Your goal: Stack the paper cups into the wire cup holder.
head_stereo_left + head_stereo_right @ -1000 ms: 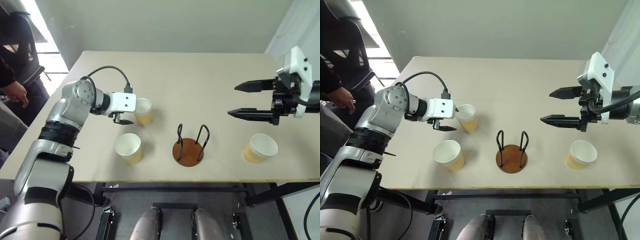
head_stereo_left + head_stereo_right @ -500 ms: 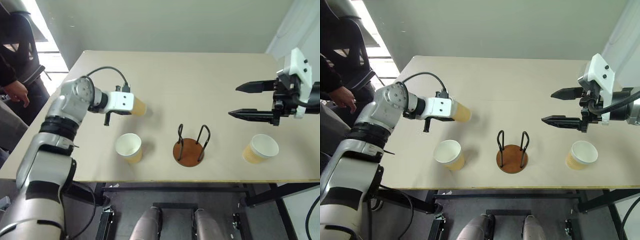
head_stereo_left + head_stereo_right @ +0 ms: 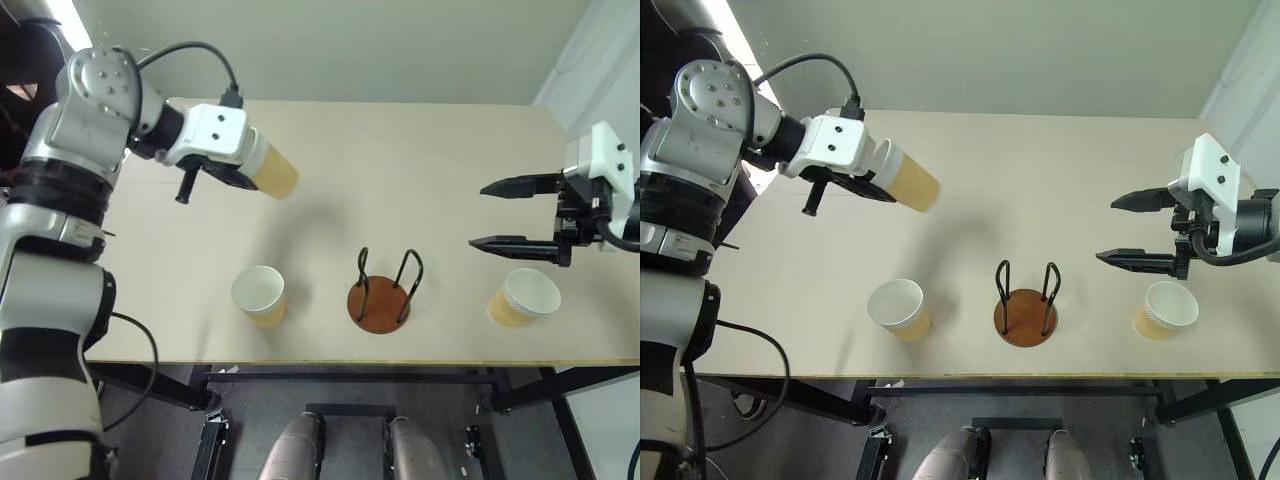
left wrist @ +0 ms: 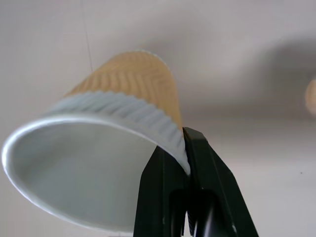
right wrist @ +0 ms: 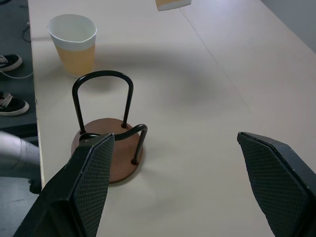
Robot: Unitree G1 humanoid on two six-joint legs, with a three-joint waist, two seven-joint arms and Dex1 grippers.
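L gripper, upper left of the head view, is clamped on the rim of a ribbed paper cup and holds it in the air above the table, cup tilted on its side w/ base pointing to lower right; in the L wrist view the black fingers pinch the cup's white rim, one inside and one outside the wall. R gripper at right edge of frame, mid-height, jaws wide apart, nothing between them, hovering above the table. Wire cup holder stands upright near the table's front edge, lower centre of frame, brown disc base w/ two black loops, no cup in it. Second cup upright, lower left of centre, beside the holder but apart from it. Third cup upright at lower right, just below the R gripper's lower finger in the frame, well apart from the holder. R wrist view shows holder and second cup beyond it.
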